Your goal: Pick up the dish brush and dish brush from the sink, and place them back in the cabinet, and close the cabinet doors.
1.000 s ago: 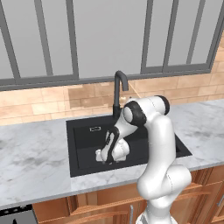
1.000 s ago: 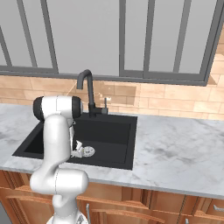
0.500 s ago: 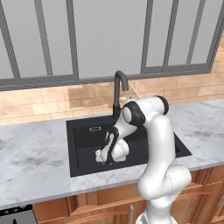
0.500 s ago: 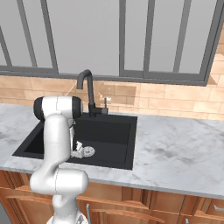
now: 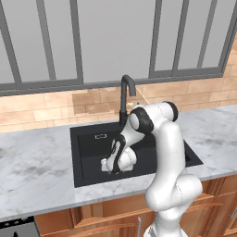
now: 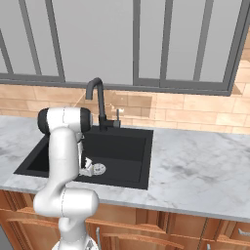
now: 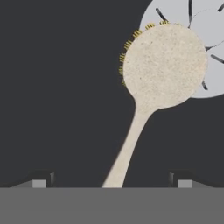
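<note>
In the left base view, the grey-veined white marble desk (image 5: 32, 171) runs along the left, with a tan brick backsplash (image 5: 41, 109) behind it and grey glass-fronted panels with dark frames (image 5: 55, 41) above. Set into the desk is the black rectangular single-basin sink (image 5: 85, 155), and at its back edge stands the tall black curved faucet (image 5: 125, 92). The white robot arm with dark joints (image 5: 162, 152) bends down from the right into the basin, where the pincer (image 5: 110, 167) sits low over the sink floor near the front wall.

In the right base view, the same arm (image 6: 63, 146) stands at the left, partly covering the sink (image 6: 127, 156). Just right of the arm, on the basin floor, lies the round grey drain strainer (image 6: 99, 169), with the pincer (image 6: 87, 168) beside it. The faucet (image 6: 97, 100) rises behind.

In the hand view, the pincer (image 7: 111, 183) is released: its 2 dark fingertips (image 7: 41, 179) stand wide apart at the bottom, holding nothing. Between them runs the handle of the tan short-handled dish brush with a round flat head (image 7: 162, 65), lying on the black sink floor (image 7: 57, 87). The handle slants up to the right, and the head, with yellowish bristles peeking out along its left edge, overlaps the grey drain strainer (image 7: 210, 83) at the upper right.
</note>
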Controlling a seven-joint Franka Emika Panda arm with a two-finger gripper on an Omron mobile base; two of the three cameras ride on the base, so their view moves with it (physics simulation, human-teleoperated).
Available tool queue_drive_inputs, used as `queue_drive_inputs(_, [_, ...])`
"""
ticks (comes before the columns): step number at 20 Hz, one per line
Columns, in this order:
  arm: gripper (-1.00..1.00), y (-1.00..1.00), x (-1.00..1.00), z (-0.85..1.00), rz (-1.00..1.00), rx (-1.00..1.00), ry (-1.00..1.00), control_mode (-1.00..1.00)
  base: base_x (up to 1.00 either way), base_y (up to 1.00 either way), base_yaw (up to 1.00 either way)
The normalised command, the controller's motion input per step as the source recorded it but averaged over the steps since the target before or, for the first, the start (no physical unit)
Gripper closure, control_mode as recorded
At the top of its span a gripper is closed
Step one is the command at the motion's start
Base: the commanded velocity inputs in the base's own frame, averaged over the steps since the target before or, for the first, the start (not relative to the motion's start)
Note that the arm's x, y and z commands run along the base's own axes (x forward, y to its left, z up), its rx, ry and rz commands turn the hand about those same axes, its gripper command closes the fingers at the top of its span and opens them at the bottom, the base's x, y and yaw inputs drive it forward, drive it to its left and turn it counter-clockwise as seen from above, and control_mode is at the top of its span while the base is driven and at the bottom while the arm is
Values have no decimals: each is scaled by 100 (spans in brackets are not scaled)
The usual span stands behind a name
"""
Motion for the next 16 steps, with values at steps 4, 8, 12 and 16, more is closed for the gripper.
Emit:
queue_drive_inputs(4, [-100, 0, 11, 0, 0, 0, 0, -100, 0, 0, 0])
queue_drive_inputs(8, [-100, 0, 18, -4, 0, 0, 0, -100, 0, 0, 0])
queue_drive_inputs(12, [-100, 0, 11, -4, 0, 0, 0, -100, 0, 0, 0])
queue_drive_inputs(16, [-100, 0, 4, -11, 0, 0, 0, -100, 0, 0, 0])
